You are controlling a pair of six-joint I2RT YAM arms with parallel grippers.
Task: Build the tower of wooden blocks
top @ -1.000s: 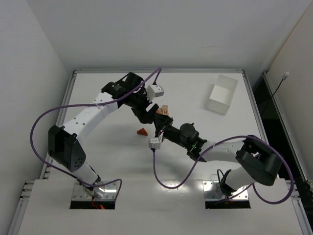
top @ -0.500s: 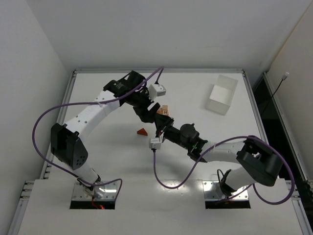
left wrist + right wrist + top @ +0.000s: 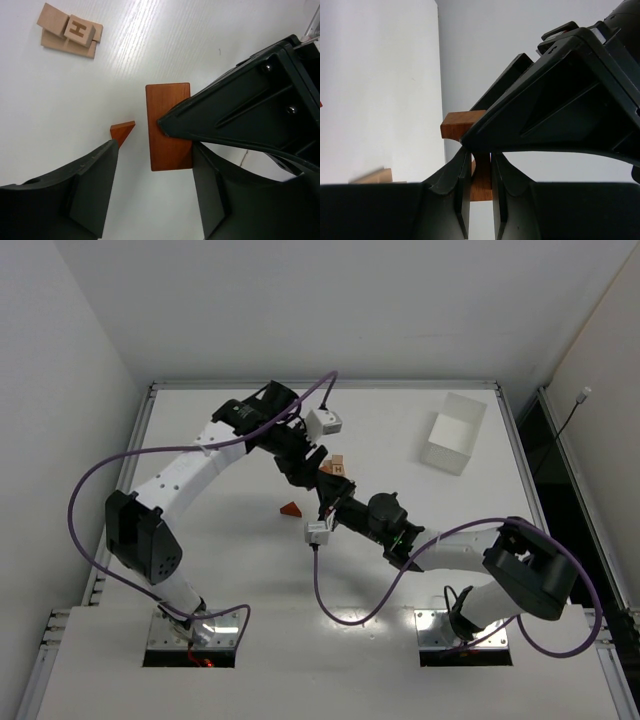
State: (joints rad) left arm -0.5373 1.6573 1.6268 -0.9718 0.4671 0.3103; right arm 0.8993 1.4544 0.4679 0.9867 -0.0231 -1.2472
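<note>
Reddish-orange rectangular block (image 3: 167,107) is pinched in the right gripper (image 3: 481,164) near mid-table. Left gripper (image 3: 152,195) straddles it with jaws part-open, gripping nothing — the block's long axis lies across their closing line.

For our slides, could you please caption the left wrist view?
Left end effector straddles the reddish-orange block held by the right end effector.

The white table (image 3: 240,552) is packed in the middle: right gripper (image 3: 480,161) and its flat reddish-orange wooden block (image 3: 167,107) fill the gap in the left gripper (image 3: 155,167). Pale tan wooden block stack (image 3: 70,31) sits toward the far edge, reddish-orange wooden wedge (image 3: 121,131) just beside. Open room toward the left edge.
</note>
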